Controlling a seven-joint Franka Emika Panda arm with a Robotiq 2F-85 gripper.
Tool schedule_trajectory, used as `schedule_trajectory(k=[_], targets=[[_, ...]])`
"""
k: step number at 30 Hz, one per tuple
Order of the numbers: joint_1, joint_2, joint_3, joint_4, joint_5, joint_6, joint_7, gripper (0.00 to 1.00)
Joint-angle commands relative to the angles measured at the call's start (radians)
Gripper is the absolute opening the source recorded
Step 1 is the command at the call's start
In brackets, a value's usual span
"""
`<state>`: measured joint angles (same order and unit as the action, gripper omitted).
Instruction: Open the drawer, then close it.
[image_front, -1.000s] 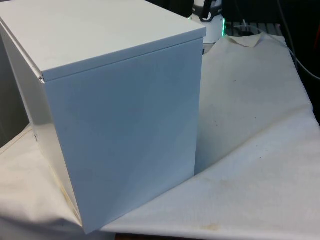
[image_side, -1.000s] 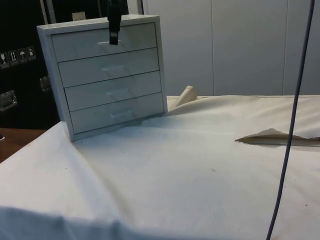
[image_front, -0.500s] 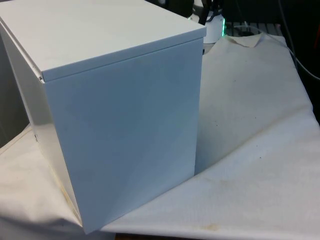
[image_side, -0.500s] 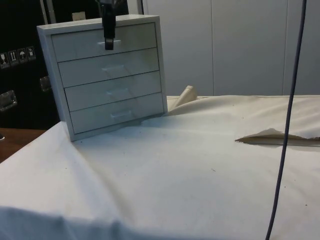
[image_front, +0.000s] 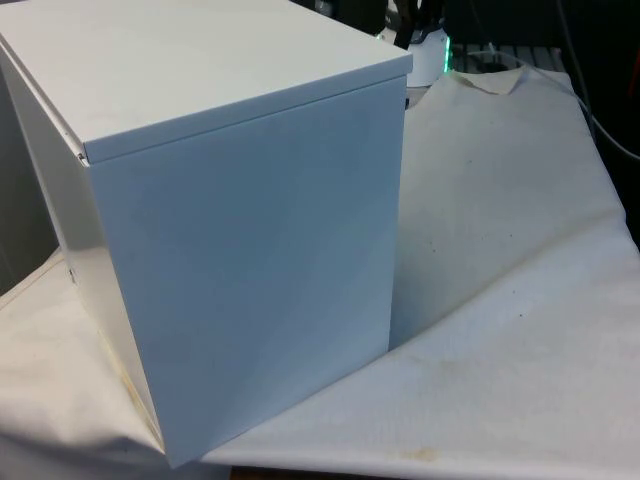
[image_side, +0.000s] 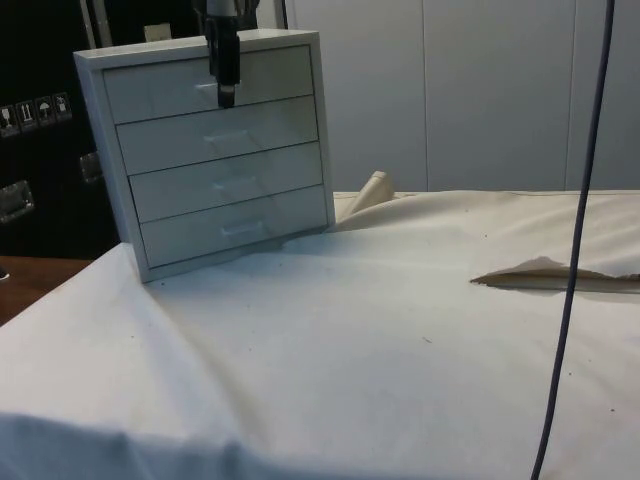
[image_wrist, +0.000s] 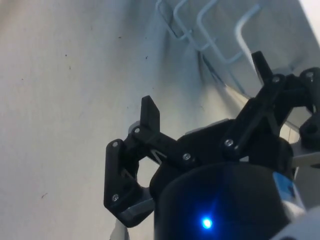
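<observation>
A white chest of drawers (image_side: 215, 150) stands on the cloth, with its plain back and side (image_front: 250, 240) turned to the front view. All its drawers sit flush and closed. My black gripper (image_side: 226, 92) hangs at a slant in front of the top drawer (image_side: 270, 75), its tip a little below that drawer's handle (image_side: 207, 87). In the wrist view the gripper (image_wrist: 205, 85) is open, with nothing between the fingers (image_wrist: 150, 112). The drawers' wire handles (image_wrist: 210, 30) run in a row just beyond one fingertip. Whether a finger touches the handle cannot be told.
The white cloth (image_side: 380, 340) spreads wide before the chest. It has a raised fold (image_side: 540, 270) at the side view's right and a small peak (image_side: 375, 188) beside the chest. A dark cable (image_side: 572, 260) hangs down close to the side camera.
The gripper has come lower in front of the top drawer, from about level with the handle to a little below it, with a small sideways shift. The drawers have not moved.
</observation>
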<state>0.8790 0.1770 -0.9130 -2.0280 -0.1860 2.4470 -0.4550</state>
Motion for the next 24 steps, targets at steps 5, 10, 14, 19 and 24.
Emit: schedule_trajectory(k=[5,10,14,19,24], targets=[[-0.008,0.002,0.002,-0.028,0.005,0.066,-0.046,1.00],[-0.012,0.003,-0.002,-0.035,0.004,0.088,-0.069,1.00],[-0.015,0.006,-0.012,-0.037,0.004,0.103,-0.092,1.00],[-0.016,0.012,-0.013,-0.037,0.006,0.111,-0.099,1.00],[-0.020,0.026,-0.012,-0.034,0.013,0.119,-0.100,1.00]])
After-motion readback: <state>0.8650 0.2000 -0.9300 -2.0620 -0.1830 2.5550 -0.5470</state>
